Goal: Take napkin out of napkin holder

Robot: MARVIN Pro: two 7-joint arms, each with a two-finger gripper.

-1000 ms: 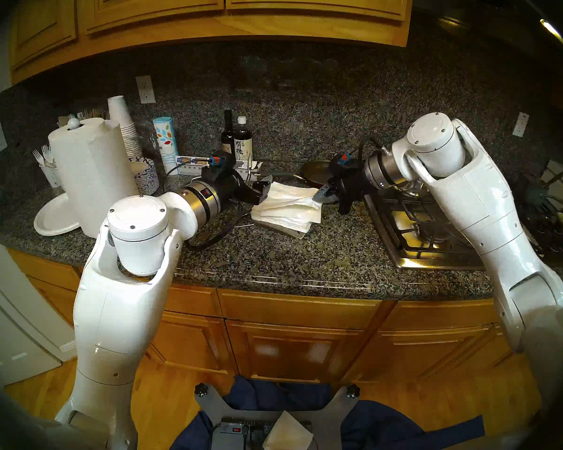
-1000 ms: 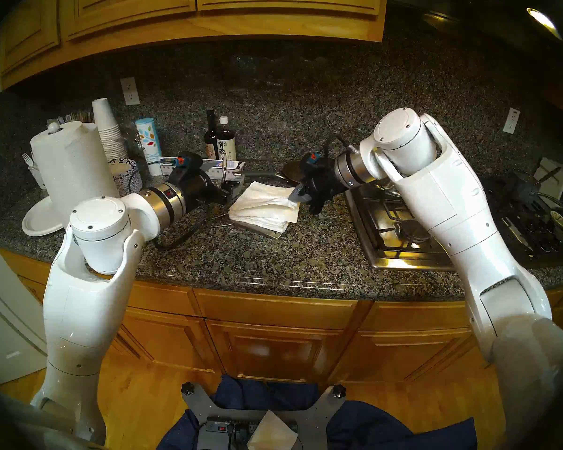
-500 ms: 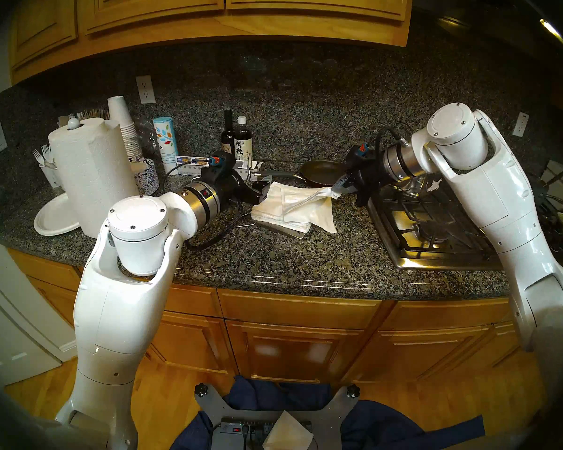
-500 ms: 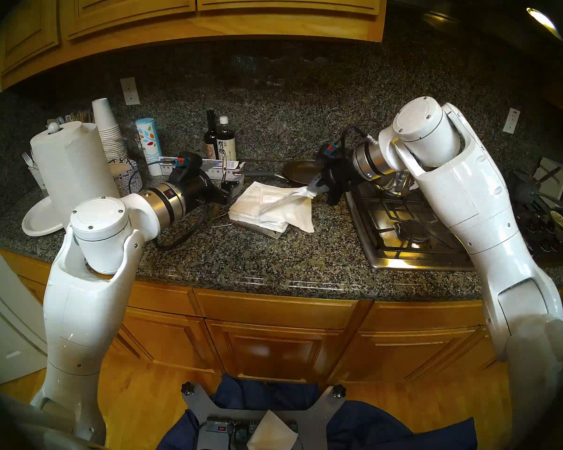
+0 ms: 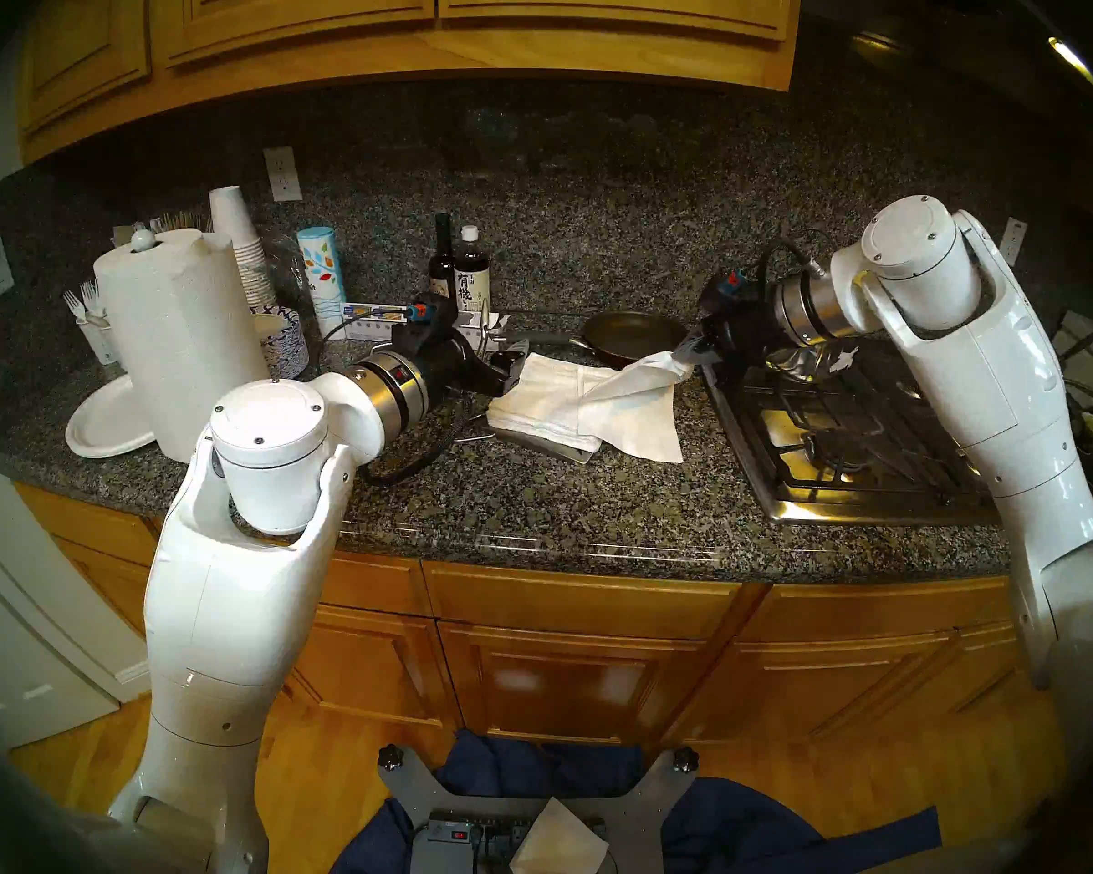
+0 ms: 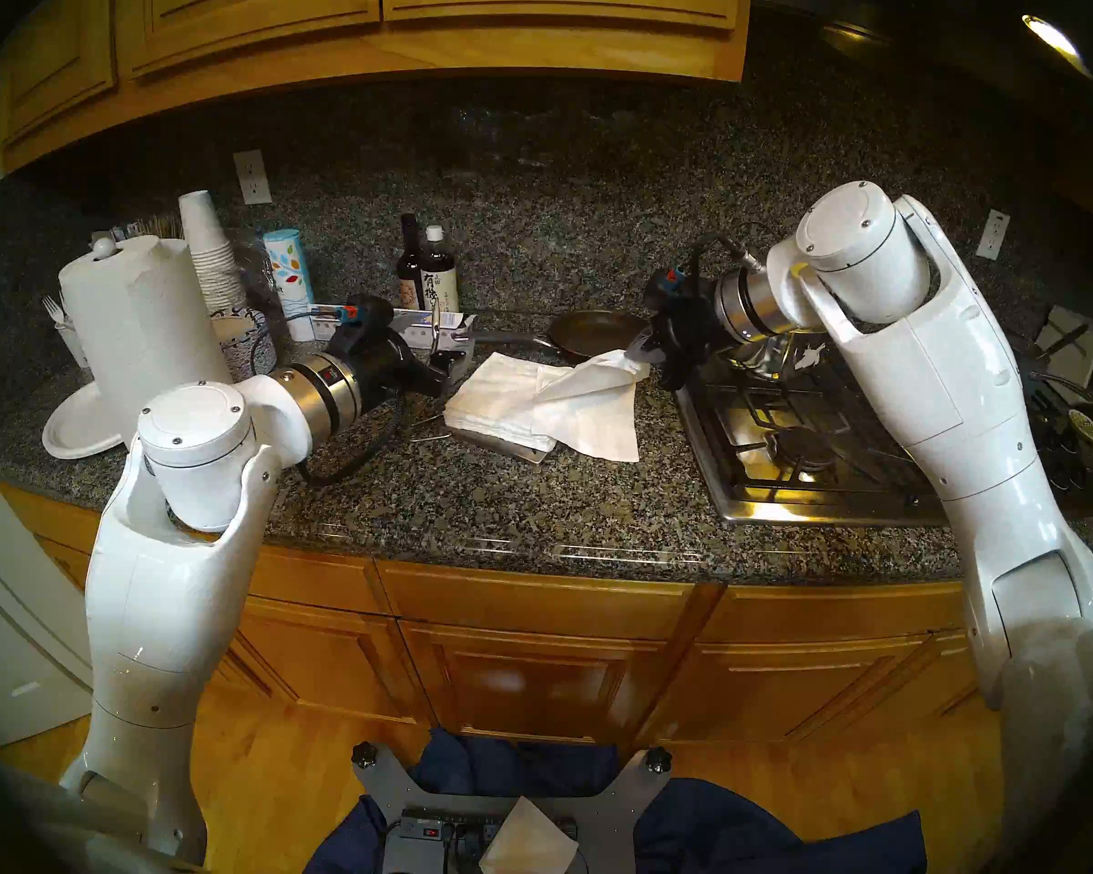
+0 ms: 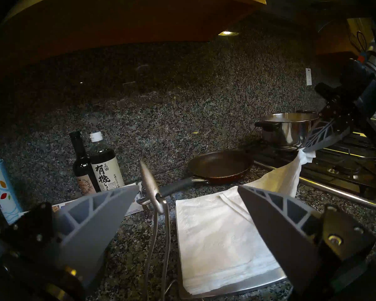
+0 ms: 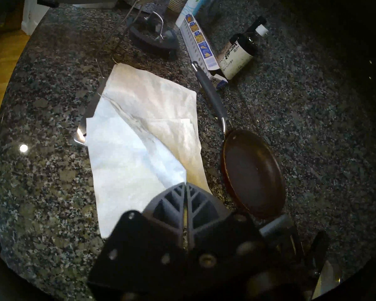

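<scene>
A white napkin (image 8: 126, 155) hangs from grey ribbed fingers (image 8: 172, 198); beside them, a brown pan (image 8: 253, 174) rests on a speckled grey-black tabletop (image 8: 41, 185).

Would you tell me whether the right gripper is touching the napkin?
Touching: in the left wrist view the right gripper pinches the napkin's bunched corner between shut fingers.

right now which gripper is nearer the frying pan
Right. The right gripper, shut on the napkin, hangs just past the frying pan rim on the stove side. The left gripper, open, sits beyond the pan's handle end, by the napkin stack.
</scene>
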